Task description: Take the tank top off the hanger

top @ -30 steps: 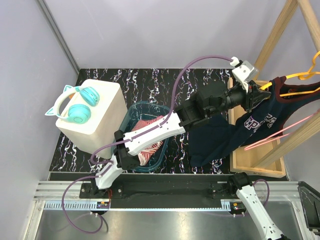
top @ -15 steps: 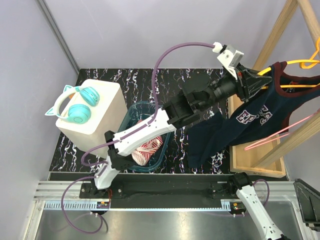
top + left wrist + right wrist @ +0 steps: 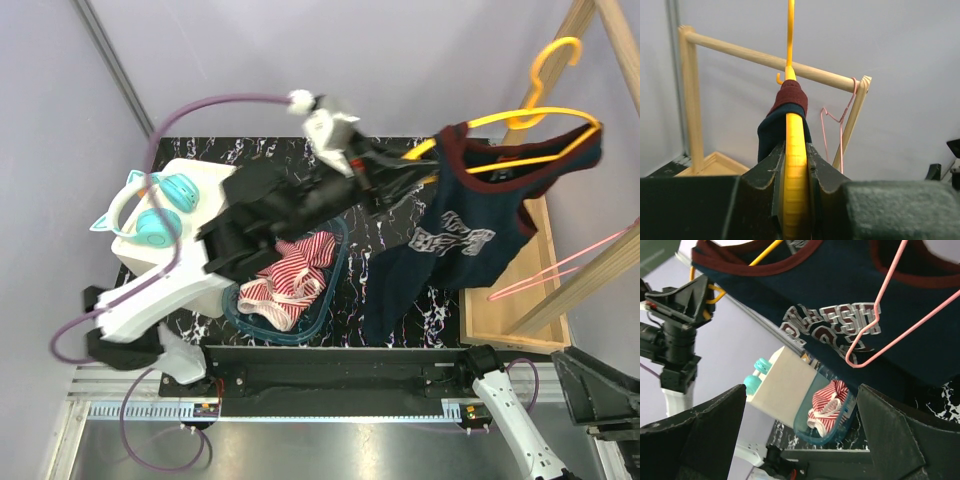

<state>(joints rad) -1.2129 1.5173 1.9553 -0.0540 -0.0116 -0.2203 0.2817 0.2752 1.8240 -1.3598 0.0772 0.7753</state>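
Observation:
The navy tank top (image 3: 470, 230) with maroon trim and a grey print hangs on a yellow hanger (image 3: 500, 120), held up in the air left of the wooden rack. My left gripper (image 3: 412, 165) is shut on the hanger's left end. In the left wrist view the jaws (image 3: 794, 155) clamp the yellow bar (image 3: 795, 135), with the top's strap (image 3: 787, 107) just beyond. My right gripper (image 3: 800, 405) is open and empty, high at the front right, looking across at the tank top (image 3: 830, 290).
A pink wire hanger (image 3: 560, 265) hangs on the wooden rack (image 3: 610, 250), whose base tray (image 3: 500, 320) sits at the right. A blue basin (image 3: 335, 235) holds a red-striped garment. A white box (image 3: 200, 190) carries teal headphones (image 3: 160, 215).
My left arm has swung up and to the left, carrying the yellow hanger and tank top away from the rack. The garment now hangs over the table's middle right.

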